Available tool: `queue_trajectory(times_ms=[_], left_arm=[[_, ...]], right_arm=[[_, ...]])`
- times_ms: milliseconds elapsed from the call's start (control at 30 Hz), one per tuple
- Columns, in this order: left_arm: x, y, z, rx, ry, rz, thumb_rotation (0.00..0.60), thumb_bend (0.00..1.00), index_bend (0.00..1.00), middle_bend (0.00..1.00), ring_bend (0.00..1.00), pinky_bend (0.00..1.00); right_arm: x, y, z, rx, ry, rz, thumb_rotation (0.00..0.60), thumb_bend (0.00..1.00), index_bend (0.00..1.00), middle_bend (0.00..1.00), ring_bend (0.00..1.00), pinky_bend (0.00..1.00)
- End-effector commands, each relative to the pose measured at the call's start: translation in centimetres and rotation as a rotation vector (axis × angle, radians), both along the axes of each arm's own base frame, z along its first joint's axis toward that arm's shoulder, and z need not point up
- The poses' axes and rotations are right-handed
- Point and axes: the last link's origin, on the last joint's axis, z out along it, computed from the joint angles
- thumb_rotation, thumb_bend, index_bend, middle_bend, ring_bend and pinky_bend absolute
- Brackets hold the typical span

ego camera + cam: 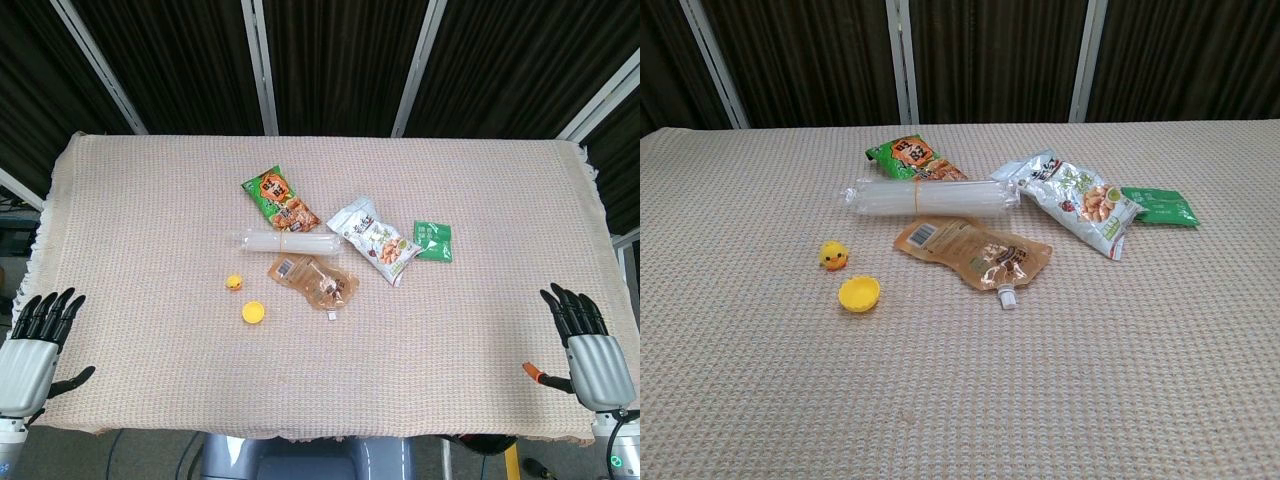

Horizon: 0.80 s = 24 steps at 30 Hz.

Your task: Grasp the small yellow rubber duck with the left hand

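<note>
The small yellow rubber duck (234,283) (834,256) sits on the woven tablecloth, left of centre, with an orange beak. My left hand (35,345) hovers above the near left corner of the table, fingers spread and holding nothing, well to the left of the duck. My right hand (585,340) hovers above the near right corner, fingers spread and also empty. Neither hand appears in the chest view.
A yellow round cap (253,313) (858,294) lies just beside the duck. Further right are a brown spouted pouch (312,280), a clear tube (280,241), a green-orange snack bag (278,197), a white nut bag (373,240) and a small green packet (434,241).
</note>
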Motion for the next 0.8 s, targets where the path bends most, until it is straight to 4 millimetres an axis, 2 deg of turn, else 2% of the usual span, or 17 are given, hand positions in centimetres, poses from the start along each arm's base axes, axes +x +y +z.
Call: queue_trajectory(times_ms=[33, 667, 800], left_arm=[[0.0, 0.0, 0.0, 0.001, 0.001, -0.002, 0.6, 0.03, 0.0, 0.0, 0.0, 0.0], [0.1, 0.2, -0.1, -0.005, 0.001, 0.001, 0.6, 0.03, 0.0, 0.0, 0.0, 0.0], [0.7, 1.1, -0.1, 0.008, 0.005, -0.014, 0.6, 0.02, 0.0, 0.0, 0.0, 0.0]], right_arm=[[0.0, 0.0, 0.0, 0.0, -0.001, 0.0, 0.6, 0.01, 0.03, 0.0, 0.0, 0.0], [0.0, 0.1, -0.1, 0.006, -0.002, -0.006, 0.6, 0.01, 0.03, 0.0, 0.0, 0.0], [-0.1, 0.1, 0.0, 0.011, -0.009, -0.012, 0.6, 0.01, 0.03, 0.0, 0.0, 0.0]])
